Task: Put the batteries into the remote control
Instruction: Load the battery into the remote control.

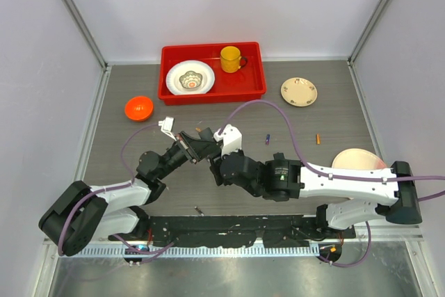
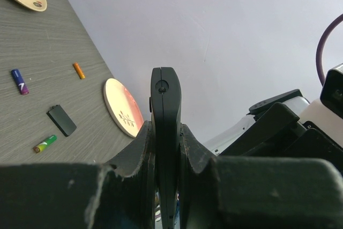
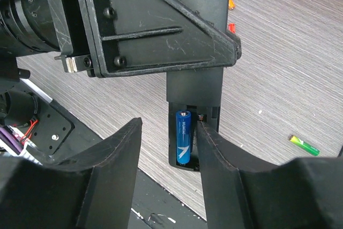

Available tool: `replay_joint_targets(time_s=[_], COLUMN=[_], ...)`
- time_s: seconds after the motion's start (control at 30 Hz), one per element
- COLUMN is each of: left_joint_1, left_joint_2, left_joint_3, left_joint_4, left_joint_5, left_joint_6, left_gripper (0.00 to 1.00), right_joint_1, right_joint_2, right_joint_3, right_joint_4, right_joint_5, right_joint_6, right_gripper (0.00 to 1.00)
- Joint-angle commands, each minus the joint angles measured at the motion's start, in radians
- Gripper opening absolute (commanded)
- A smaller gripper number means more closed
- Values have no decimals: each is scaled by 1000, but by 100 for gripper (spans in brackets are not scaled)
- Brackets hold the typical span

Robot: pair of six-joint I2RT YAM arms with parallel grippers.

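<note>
My left gripper (image 2: pixel 165 132) is shut on the remote control (image 2: pixel 165 103), a slim black bar held edge-on above the table. In the right wrist view the remote control (image 3: pixel 195 87) shows its open battery bay, and a blue battery (image 3: pixel 183 137) lies in the bay's left slot. My right gripper (image 3: pixel 169 132) stands open just in front of that bay, with its right finger (image 3: pixel 214 148) close to the bay's edge. On the table lie loose batteries: a blue one (image 2: pixel 20 81), an orange one (image 2: pixel 79 70) and a green one (image 2: pixel 45 143). From above, both grippers meet mid-table (image 1: pixel 207 148).
A small black cover (image 2: pixel 62 120) lies by the green battery. A pink plate (image 1: pixel 358 160) sits beside the right arm, a cream plate (image 1: pixel 299 91) further back. The red tray (image 1: pixel 250 90) holds a yellow mug (image 1: pixel 231 58) and a white dish (image 1: pixel 190 78). An orange bowl (image 1: pixel 139 108) sits at the left.
</note>
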Motion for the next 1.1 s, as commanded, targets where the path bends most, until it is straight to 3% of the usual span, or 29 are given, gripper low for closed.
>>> replay_joint_targets(time_s=[0.0,0.23,0.6,0.67,0.9,1.07], left_joint_1=[-5,-5,-5,-5,-5,-5], left_joint_2=[-22,-19,-18,-28,-61,-63], left_joint_3=[19,16,25,36,48,56], left_joint_4=[278,278,278,278,278,278], left_joint_5=[5,2,2,2,2,2], left_joint_6=[-4,1,2,-5,-18,-21], left_gripper=[0,0,0,0,0,0], right_joint_1=[1,2,-25,-105,-401,-489], right_joint_2=[-44,-97,-275,-322,-433,-397], right_joint_3=[36,52,-65,-106,-301,-339], right_joint_4=[11,2,112,163,359,462], right_joint_5=[45,24,1,-112,-575,-816], right_joint_6=[16,10,31,77,233,304], right_gripper=[52,55,61,63,87,89])
